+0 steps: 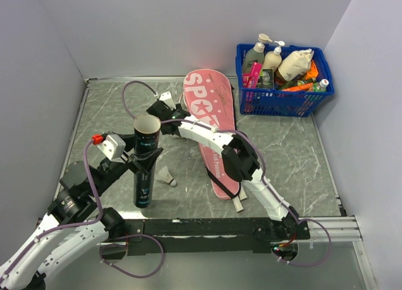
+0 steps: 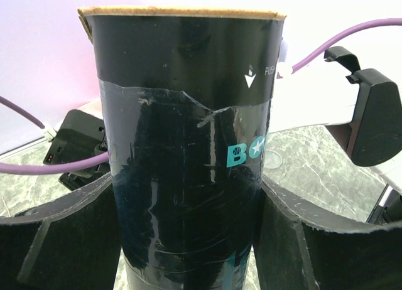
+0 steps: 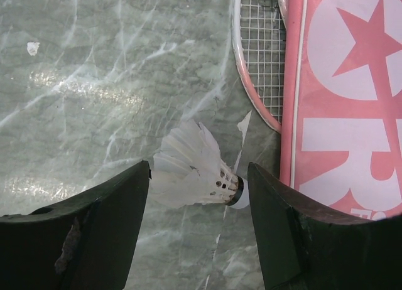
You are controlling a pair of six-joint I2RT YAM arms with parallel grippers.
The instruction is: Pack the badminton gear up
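A slim black tube (image 1: 143, 188) stands upright on the table with its open end up. My left gripper (image 1: 146, 162) is shut near its open end; in the left wrist view the tube (image 2: 188, 114) fills the gap between both pads. My right gripper (image 1: 157, 109) is behind the tube, near the head of the pink "SPORT" cover (image 1: 210, 114). It is closing on a white feather shuttlecock (image 3: 198, 167), sideways with its cork to the right. A pink racket head (image 3: 257, 51) and the cover (image 3: 352, 114) lie below it. Another shuttlecock (image 1: 166, 176) lies right of the tube. White racket handles (image 1: 239, 204) stick out of the cover's near end.
A blue plastic basket (image 1: 282, 103) of bottles and packets stands at the back right. Grey walls close in the table on the left, back and right. The right arm stretches diagonally over the cover's near half.
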